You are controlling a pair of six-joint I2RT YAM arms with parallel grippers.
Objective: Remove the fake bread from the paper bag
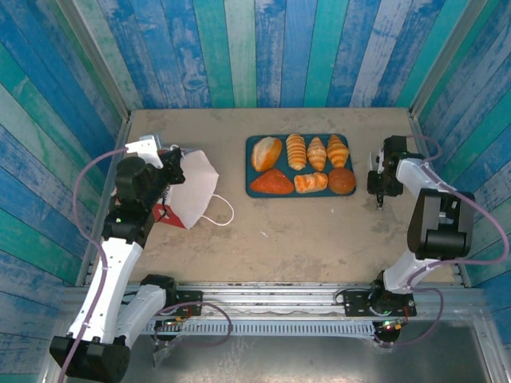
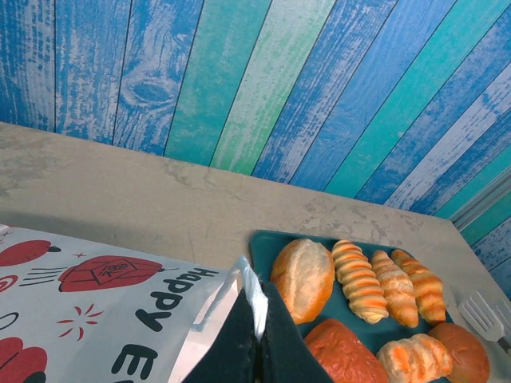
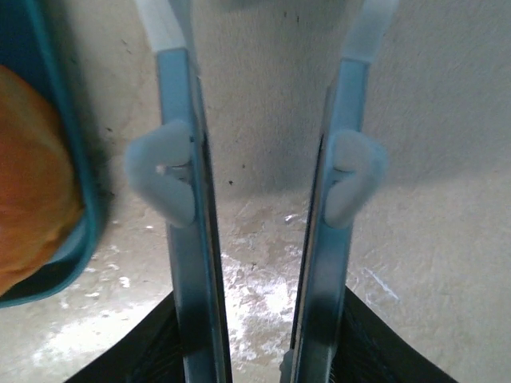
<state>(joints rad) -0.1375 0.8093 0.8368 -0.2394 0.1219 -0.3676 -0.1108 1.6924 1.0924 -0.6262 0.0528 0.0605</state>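
Observation:
The paper bag (image 1: 194, 187) lies on its side at the left of the table, white with red shapes and dark lettering (image 2: 96, 311). My left gripper (image 1: 173, 169) is shut on one of the bag's white cord handles. Several pieces of golden-orange fake bread (image 1: 307, 163) lie on a teal tray (image 1: 250, 141) at the middle back, also seen from the left wrist (image 2: 359, 279). My right gripper (image 1: 381, 194) hovers just right of the tray, pointing down at bare table. Its fingers stand apart (image 3: 263, 32) with nothing between them. One bread piece (image 3: 32, 175) shows at its left.
The bag's other white cord handle (image 1: 219, 211) loops onto the table toward the middle. Blue and green plank walls enclose the table on three sides. The tray's rim (image 3: 76, 199) lies close to the left of the right fingers. A metal rail runs along the near edge.

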